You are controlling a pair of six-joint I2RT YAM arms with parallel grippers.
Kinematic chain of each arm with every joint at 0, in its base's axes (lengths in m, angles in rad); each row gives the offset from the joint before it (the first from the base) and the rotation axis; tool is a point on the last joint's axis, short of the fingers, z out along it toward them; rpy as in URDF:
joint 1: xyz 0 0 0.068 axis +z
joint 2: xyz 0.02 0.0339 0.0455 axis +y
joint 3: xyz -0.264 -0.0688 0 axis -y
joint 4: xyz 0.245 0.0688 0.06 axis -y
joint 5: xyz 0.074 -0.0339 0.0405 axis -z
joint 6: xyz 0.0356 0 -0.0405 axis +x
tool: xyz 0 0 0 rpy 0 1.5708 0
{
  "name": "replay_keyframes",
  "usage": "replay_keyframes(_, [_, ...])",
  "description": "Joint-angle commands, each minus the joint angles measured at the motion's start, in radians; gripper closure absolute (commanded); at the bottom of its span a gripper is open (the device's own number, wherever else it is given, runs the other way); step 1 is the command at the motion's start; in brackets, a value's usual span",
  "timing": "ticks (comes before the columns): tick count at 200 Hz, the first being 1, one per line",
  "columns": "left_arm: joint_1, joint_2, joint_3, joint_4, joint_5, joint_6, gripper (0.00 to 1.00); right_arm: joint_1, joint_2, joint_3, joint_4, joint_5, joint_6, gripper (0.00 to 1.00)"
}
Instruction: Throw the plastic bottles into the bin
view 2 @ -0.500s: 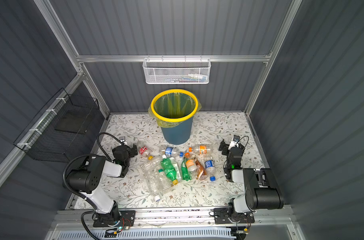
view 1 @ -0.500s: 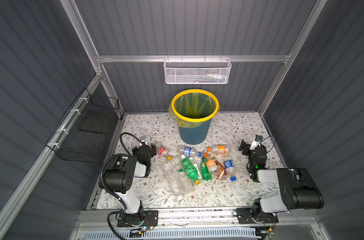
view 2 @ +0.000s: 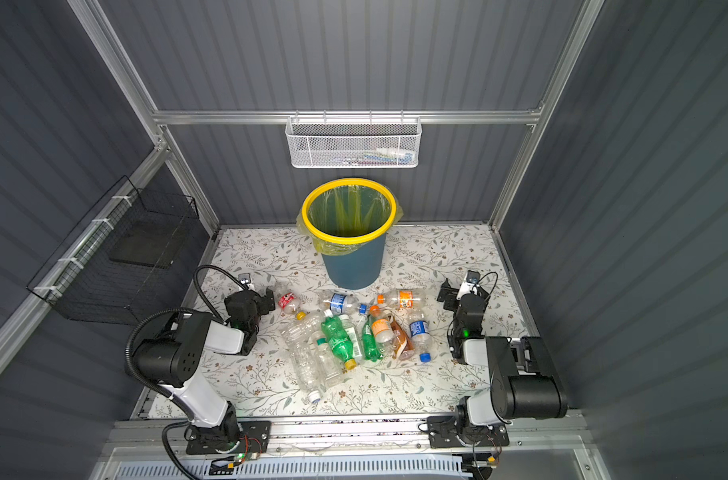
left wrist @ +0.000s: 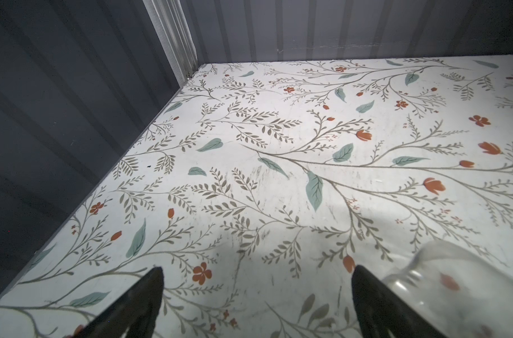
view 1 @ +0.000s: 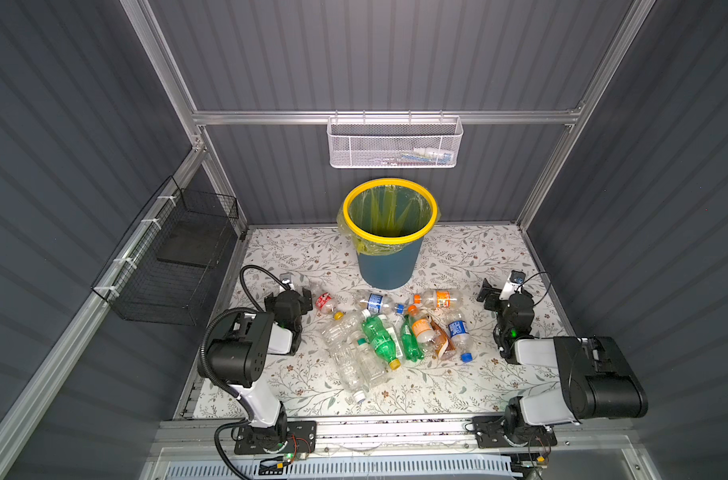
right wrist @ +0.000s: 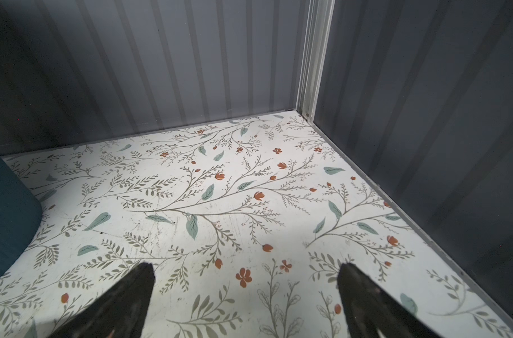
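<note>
Bottles (view 1: 391, 332) lie in a heap on the table (view 1: 457, 257), just in front of the bin (view 1: 389, 266). Both top views show the whole heap. Some are clear, some green and one brown, with orange, blue, yellow and white caps. The bin is round and dark blue, with a yellow rim and a yellow-green bag, and it stands upright. The left gripper (view 1: 307, 300) sits low, in front of the bin and to its left, right beside a red-label bottle (view 1: 324, 301). The right gripper (view 1: 489, 296) sits in front of the bin and to its right, apart from the heap. Only the wrist views show the fingers well. In the left wrist view the fingers (left wrist: 149, 286) are spread wide and hold nothing, and a clear bottle (left wrist: 442, 281) lies just outside one finger. In the right wrist view the fingers (right wrist: 138, 281) are spread wide too, with only table between them, and the bin's blue wall (right wrist: 6, 210) shows at the edge.
</note>
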Motion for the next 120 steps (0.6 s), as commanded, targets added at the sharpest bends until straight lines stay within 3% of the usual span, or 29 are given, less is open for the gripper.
replay_keyframes(1, [0.008, -0.007, 0.006, 0.000, 0.006, 0.014, 0.00, -0.013, 0.002, 0.004, -0.011, -0.027, 0.010, 0.01])
replay_keyframes(59, [0.013, -0.006, 0.013, -0.014, 0.020, 0.012, 0.00, -0.033, 0.000, 0.009, -0.022, -0.065, 0.021, 0.01])
replay_keyframes(90, [0.013, -0.012, 0.006, 0.011, 0.017, 0.025, 0.08, -0.033, -0.001, 0.006, -0.019, -0.067, 0.022, 0.06])
replay_keyframes(120, [0.011, -0.177, 0.082, -0.265, 0.009, 0.017, 0.07, -0.035, -0.041, 0.027, -0.096, -0.034, 0.036, 0.12])
